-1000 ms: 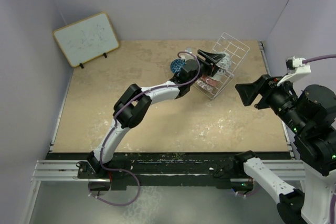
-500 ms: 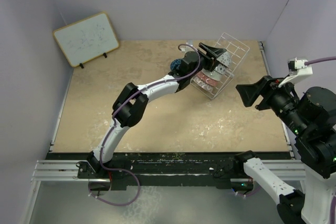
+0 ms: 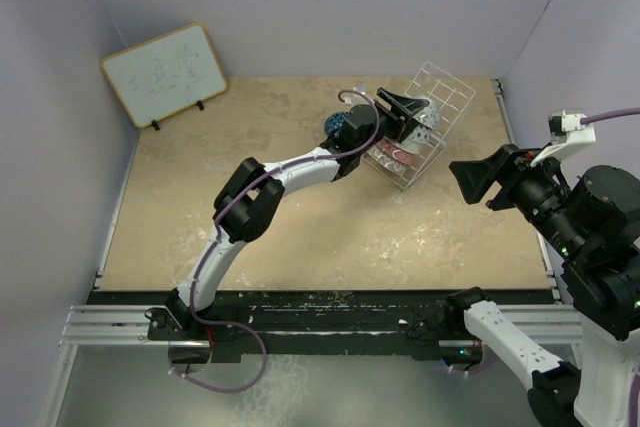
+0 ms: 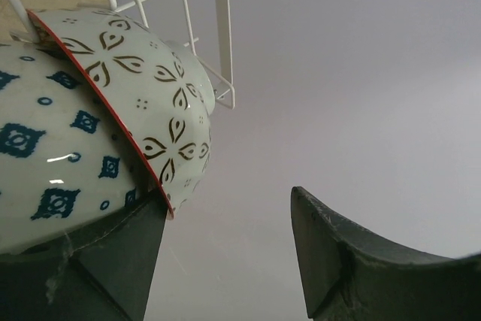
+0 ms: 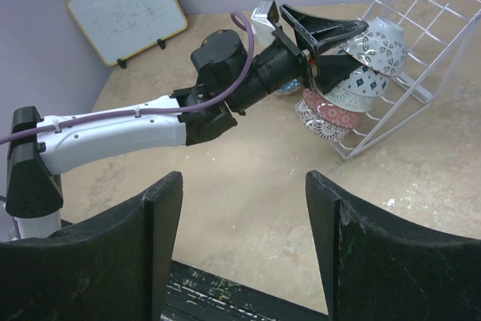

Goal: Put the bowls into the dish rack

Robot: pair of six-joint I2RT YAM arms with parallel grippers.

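Observation:
The white wire dish rack (image 3: 445, 97) stands at the far right of the table and holds several bowls on edge, among them pinkish ones (image 3: 393, 156) at its near end. My left gripper (image 3: 416, 115) is open at the rack. In the left wrist view its jaws (image 4: 229, 197) stand wide apart with nothing between them. The left finger (image 4: 113, 261) touches the red rim of a leaf-patterned bowl (image 4: 150, 88), which lies against a blue-diamond bowl (image 4: 45, 155). A blue bowl (image 3: 337, 125) sits on the table behind the left wrist. My right gripper (image 3: 461, 180) is open and empty, raised to the right of the rack.
A framed whiteboard (image 3: 164, 73) leans on the back wall at the far left. The rack (image 5: 421, 43) and its bowls (image 5: 379, 46) also show in the right wrist view, beyond my open right gripper (image 5: 244, 186). Purple walls close in the table.
My left gripper has barely moved. The right arm has not moved.

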